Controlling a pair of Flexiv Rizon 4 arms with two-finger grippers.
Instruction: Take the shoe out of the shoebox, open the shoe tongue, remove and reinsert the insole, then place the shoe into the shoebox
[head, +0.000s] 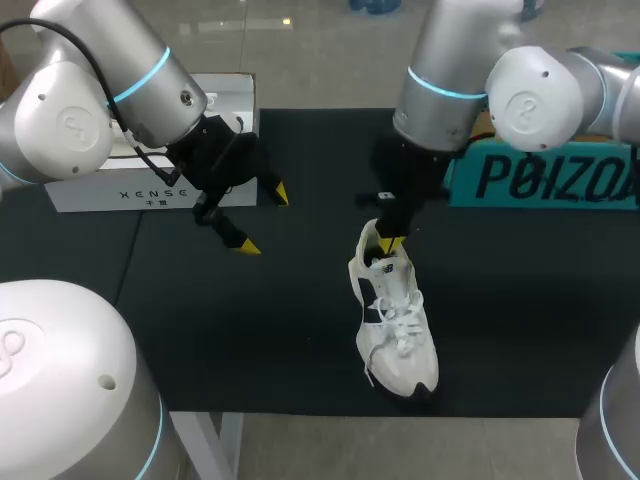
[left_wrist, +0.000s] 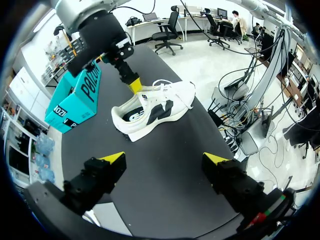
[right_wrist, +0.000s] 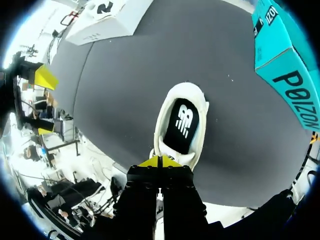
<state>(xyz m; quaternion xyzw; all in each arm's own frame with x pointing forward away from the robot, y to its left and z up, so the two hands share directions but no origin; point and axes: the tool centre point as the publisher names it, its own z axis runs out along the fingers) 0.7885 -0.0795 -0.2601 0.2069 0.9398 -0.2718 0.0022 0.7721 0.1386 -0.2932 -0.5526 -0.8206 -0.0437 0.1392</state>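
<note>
White shoe (head: 395, 320) standing upright on the dark table (head: 230, 340), out of any box, toe toward the near edge and heel toward the far side; laces lie loose over the forefoot, and the right wrist view looks down into the dark insole within the opening. Right hand (head: 392, 243), at the tongue: the arm enters from the far right and the yellow tips are pressed together at the shoe's tongue; whether a fold of the tongue lies pinched between them cannot be told. Left hand (head: 262, 218), well apart from the shoe on the left: fingers spread wide and released, grasping nothing, hanging above bare table; in the left wrist view the shoe lies ahead of it, side-on, with the right hand at the tongue. Far edge: white box (head: 110, 190) behind the left hand, and teal box (head: 540, 175) behind the right arm, both resting on the table
</note>
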